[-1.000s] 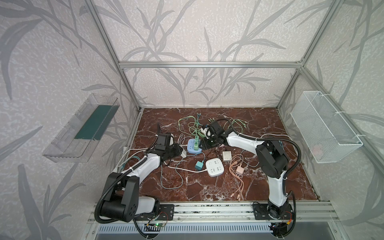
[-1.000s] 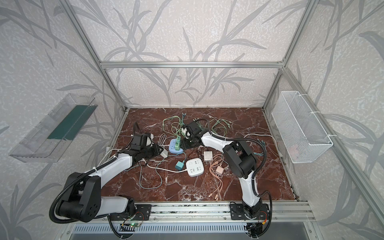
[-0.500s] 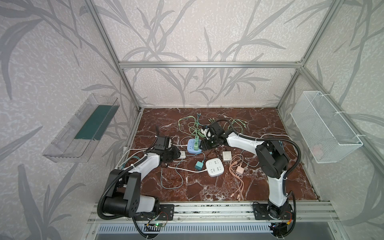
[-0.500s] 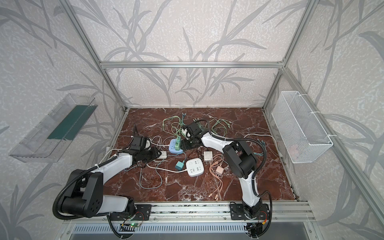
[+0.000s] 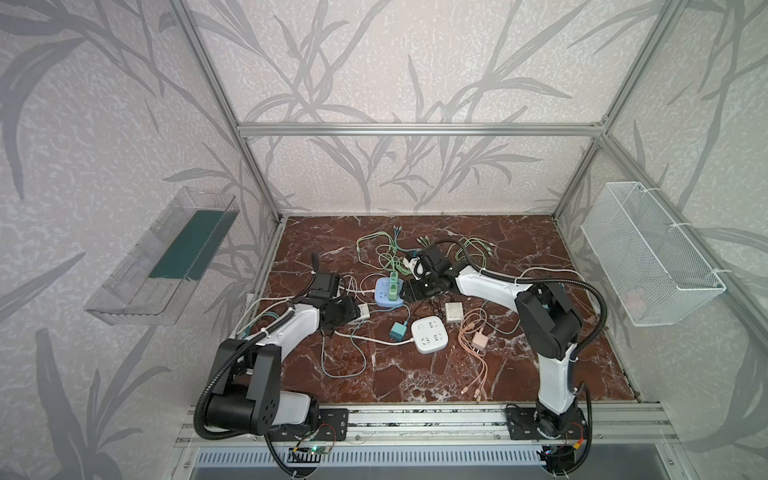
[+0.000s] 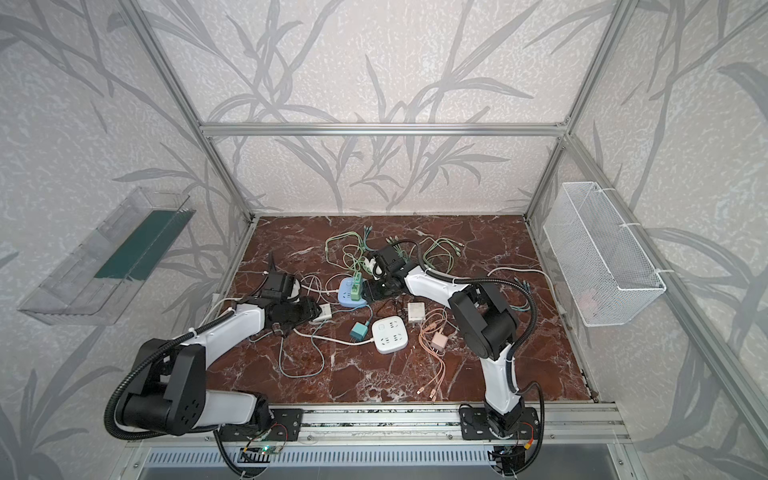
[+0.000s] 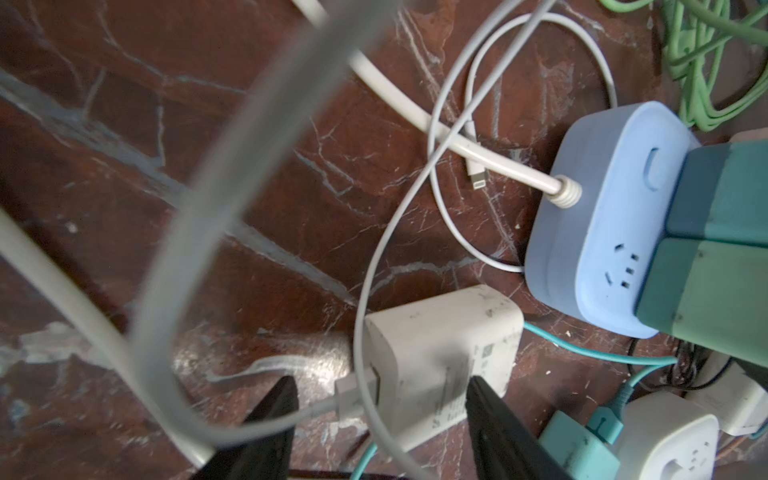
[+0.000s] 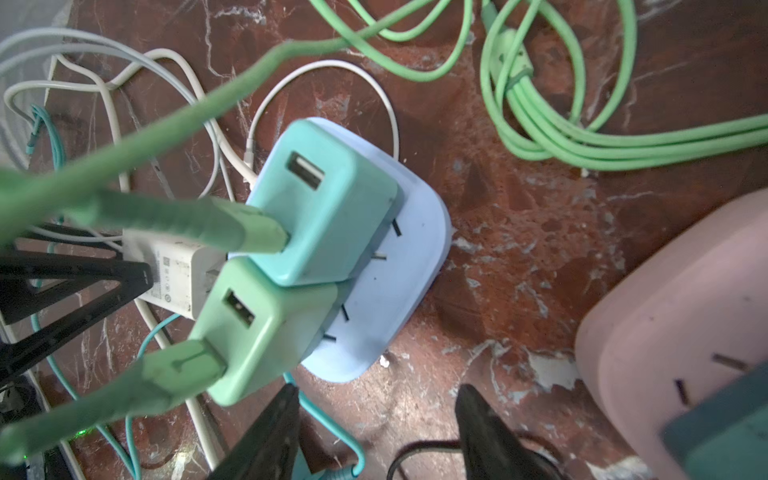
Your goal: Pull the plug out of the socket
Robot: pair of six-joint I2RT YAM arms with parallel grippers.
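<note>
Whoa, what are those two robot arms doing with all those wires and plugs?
They're unplugging chargers. The left claw is open around a white charger lying loose on the table. The right claw is open too, holding nothing, right beside the blue socket block, where two green plugs are still stuck in. Those probably come out next.
</note>
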